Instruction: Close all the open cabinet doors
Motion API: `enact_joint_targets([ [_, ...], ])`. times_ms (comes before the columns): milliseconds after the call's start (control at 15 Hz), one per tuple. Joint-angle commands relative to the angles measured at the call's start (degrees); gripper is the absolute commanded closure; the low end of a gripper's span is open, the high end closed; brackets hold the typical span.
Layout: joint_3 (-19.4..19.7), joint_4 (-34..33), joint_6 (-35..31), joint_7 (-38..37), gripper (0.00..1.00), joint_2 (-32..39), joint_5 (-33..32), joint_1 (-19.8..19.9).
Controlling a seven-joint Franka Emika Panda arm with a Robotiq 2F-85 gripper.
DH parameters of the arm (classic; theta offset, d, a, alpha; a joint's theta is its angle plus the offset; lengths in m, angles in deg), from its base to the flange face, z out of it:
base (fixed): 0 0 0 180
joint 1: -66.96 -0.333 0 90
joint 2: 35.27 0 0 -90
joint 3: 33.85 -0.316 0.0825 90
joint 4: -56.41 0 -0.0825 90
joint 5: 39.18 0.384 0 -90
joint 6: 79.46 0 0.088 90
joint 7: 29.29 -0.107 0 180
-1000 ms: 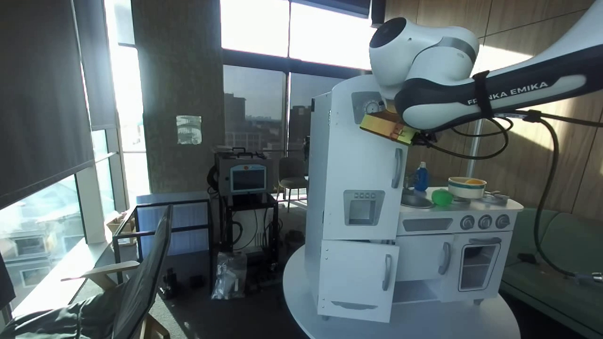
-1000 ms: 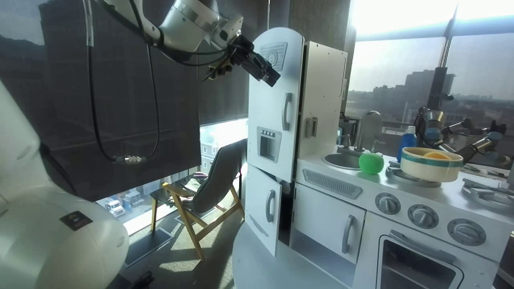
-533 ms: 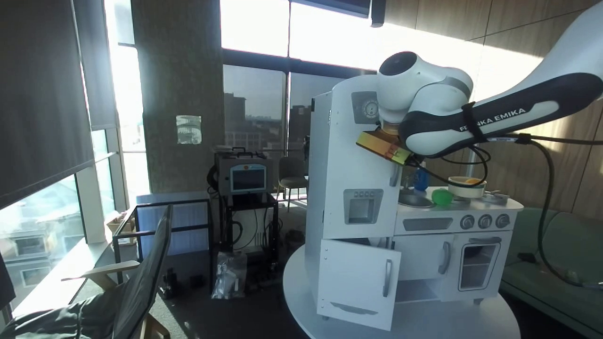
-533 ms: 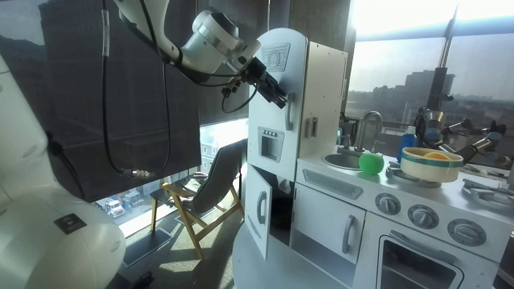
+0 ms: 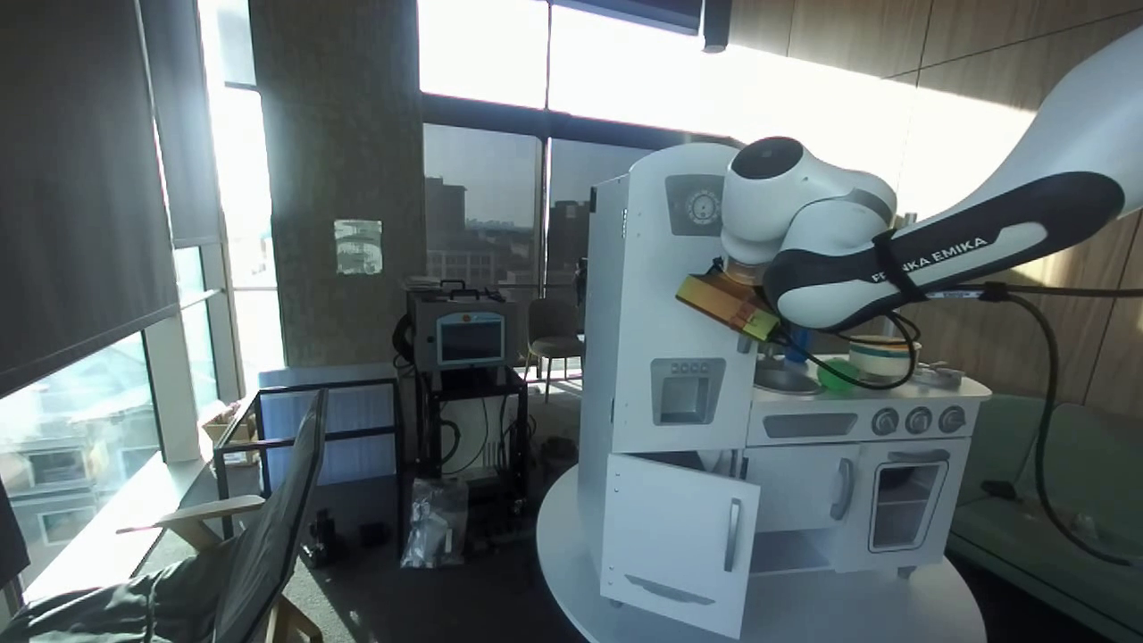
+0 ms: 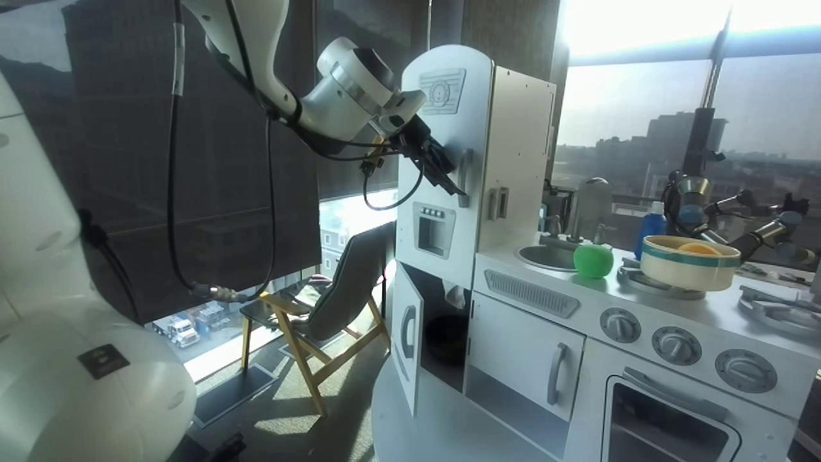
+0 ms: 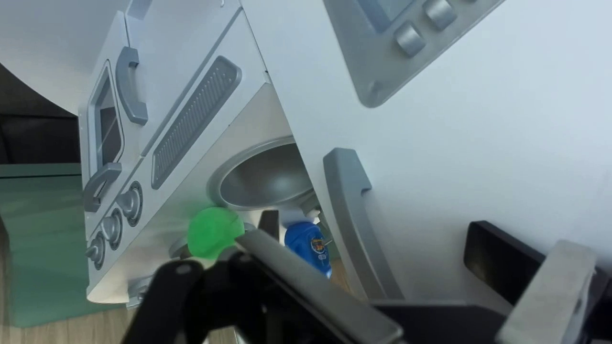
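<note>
Armchair (image 6: 349,289) stood far L. Next: lower squarish cabinet door (image 5: 670,540) over round white surface (image 6: 426,443), hinged L, swung well out; dark round item (image 6: 447,339) sat in compartment (image 6: 442,375) behind. Tall arch-topped cabinet door (image 5: 665,321) directly above looked closed. Tool (image 6: 457,183), angled downward, was right by its grey handle (image 7: 351,215), jaws spread apart; couldn't tell if touching. R of that came sink (image 6: 545,258), green apple-shaped item (image 6: 593,261) just beside, blue bottle (image 6: 653,226), then cream bowl (image 6: 686,274) w/ teal band, partly hiding bottle, yellow-orange item (image 6: 700,249) inside.
</note>
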Motion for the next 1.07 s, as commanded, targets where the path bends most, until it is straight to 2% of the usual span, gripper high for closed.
enact_joint_targets([
  [0, -0.2, 0.6, -2.4, 3.0, 0.00, 0.8, 3.4, 0.6],
  [267, -1.3, 4.5, 0.3, 16.1, 0.00, -1.1, 15.7, -1.8],
  [600, -3.2, 6.7, 4.1, 31.4, 0.00, 0.5, 29.1, -2.6],
  [1000, -3.3, 6.7, 3.9, 41.6, 0.00, 7.4, 38.1, -1.6],
])
